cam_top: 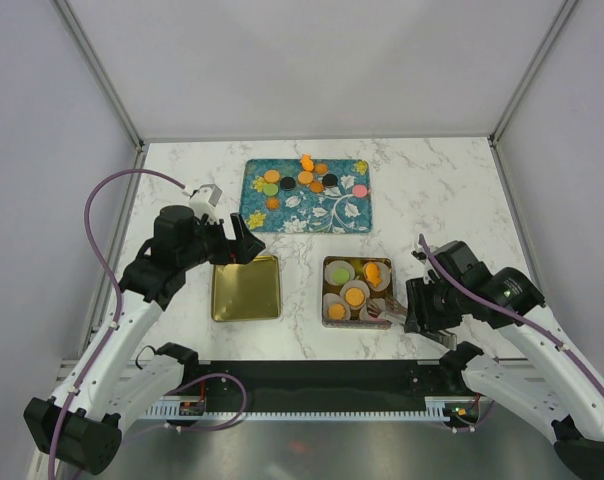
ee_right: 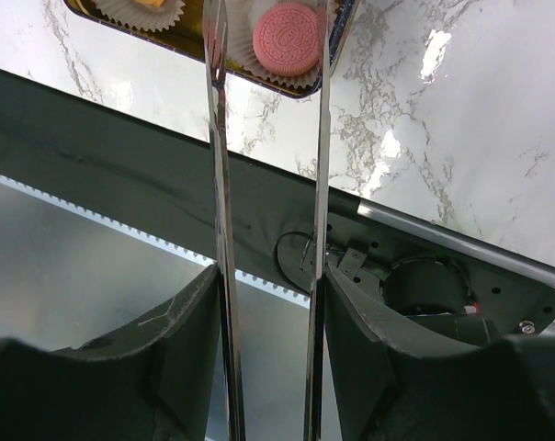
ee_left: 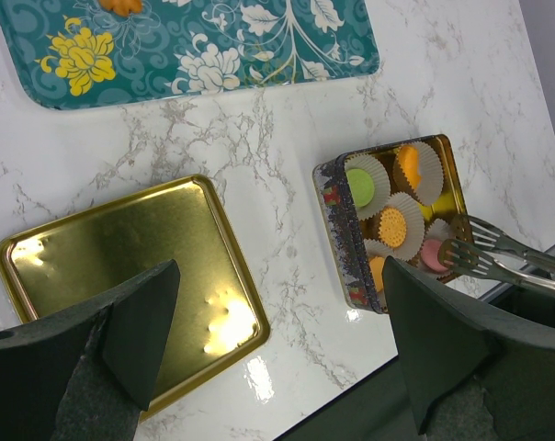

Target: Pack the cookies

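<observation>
Your teal flowered tray (cam_top: 352, 215) at the far side carries loose cookies (cam_top: 307, 178): small flat discs in orange, green, pink and black. Your left gripper (ee_left: 282, 303) hangs spread wide over the gold lid (ee_left: 121, 266). In the tin (ee_left: 337, 239), more discs sit in white pleated cups (ee_left: 382, 173). Your right gripper (ee_right: 270, 285) is clamped on metal tongs (ee_right: 220, 184), whose tips flank a pink cookie (ee_right: 288, 39). Its embossed face is too fine to read.
</observation>
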Tool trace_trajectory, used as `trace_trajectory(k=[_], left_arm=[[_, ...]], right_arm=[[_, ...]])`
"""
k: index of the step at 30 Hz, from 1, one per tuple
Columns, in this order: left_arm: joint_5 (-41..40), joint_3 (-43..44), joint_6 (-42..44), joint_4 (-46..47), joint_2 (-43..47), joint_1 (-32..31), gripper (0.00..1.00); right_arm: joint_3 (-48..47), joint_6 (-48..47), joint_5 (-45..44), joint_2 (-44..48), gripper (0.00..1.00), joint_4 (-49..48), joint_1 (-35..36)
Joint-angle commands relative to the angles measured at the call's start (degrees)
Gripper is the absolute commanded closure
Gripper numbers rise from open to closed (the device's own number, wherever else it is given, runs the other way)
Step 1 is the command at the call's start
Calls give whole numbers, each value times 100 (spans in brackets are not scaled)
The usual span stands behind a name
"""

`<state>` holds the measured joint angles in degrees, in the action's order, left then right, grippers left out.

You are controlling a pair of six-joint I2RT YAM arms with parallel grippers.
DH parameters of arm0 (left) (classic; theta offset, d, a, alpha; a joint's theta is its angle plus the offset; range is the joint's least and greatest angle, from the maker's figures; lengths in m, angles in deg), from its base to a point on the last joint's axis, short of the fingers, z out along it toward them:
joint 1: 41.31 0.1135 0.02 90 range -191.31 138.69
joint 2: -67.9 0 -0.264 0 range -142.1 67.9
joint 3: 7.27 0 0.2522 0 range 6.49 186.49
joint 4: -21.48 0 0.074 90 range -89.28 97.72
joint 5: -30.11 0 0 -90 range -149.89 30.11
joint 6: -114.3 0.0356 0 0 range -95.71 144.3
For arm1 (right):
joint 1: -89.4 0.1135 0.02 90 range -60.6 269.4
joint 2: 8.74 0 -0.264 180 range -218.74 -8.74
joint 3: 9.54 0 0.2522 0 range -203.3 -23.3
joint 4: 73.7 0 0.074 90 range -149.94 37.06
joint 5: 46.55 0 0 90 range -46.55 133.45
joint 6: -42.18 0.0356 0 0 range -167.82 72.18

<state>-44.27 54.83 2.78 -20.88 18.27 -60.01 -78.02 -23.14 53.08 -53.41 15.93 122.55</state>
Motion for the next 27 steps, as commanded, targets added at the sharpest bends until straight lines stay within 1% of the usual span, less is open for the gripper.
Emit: trace_trajectory(k=[1,5,7,10,13,14,16,17,18,19,20,21,24,26,27], left_arm=[[117,-26,130,118,-3,7,0],[135,-26,122,126,-12,7,0],[126,-17,122,127,-3,-2,0],[143,-17,113,118,-12,7,0],[135,-17,104,118,5,7,0],[135,-17,104,118,-3,7,0],[135,-26,86,135,-12,6,0],[135,-35,78,144,-38,7,0],[117,-35,60,153,-56,7,0],[117,-35,51,144,-56,7,0],[117,-44,60,144,-56,7,0],[108,-44,43,153,-56,7,0],[91,-61,42,170,-47,-2,0],[47,-52,43,162,-21,-2,0],[21,-52,42,162,-12,-2,0]], right_arm=[[-135,89,-31,28,46,-108,-1],[-556,185,-5,-68,49,-231,-1],[-960,194,-110,-182,50,-257,-10],[-1470,89,-697,-586,50,-345,-1],[-1831,-78,-1146,-1139,48,-818,-19],[-1910,-130,-1269,-1489,48,-1151,-45],[-2113,-280,-1481,-1869,48,-1556,-325],[-2139,-315,-1412,-2210,47,-2072,-500],[-2139,-342,-1307,-2396,47,-2329,-937],[-2139,-342,-1401,-2580,48,-2567,-1133],[-2139,-316,-1533,-2965,49,-2995,-1309],[-2105,-298,-1630,-3169,49,-3226,-1615],[-2043,-254,-1622,-3934,52,-4140,-2222],[-2025,-254,-2015,-4416,52,-4701,-2373],[-2034,-289,-2122,-4593,53,-4827,-2479]])
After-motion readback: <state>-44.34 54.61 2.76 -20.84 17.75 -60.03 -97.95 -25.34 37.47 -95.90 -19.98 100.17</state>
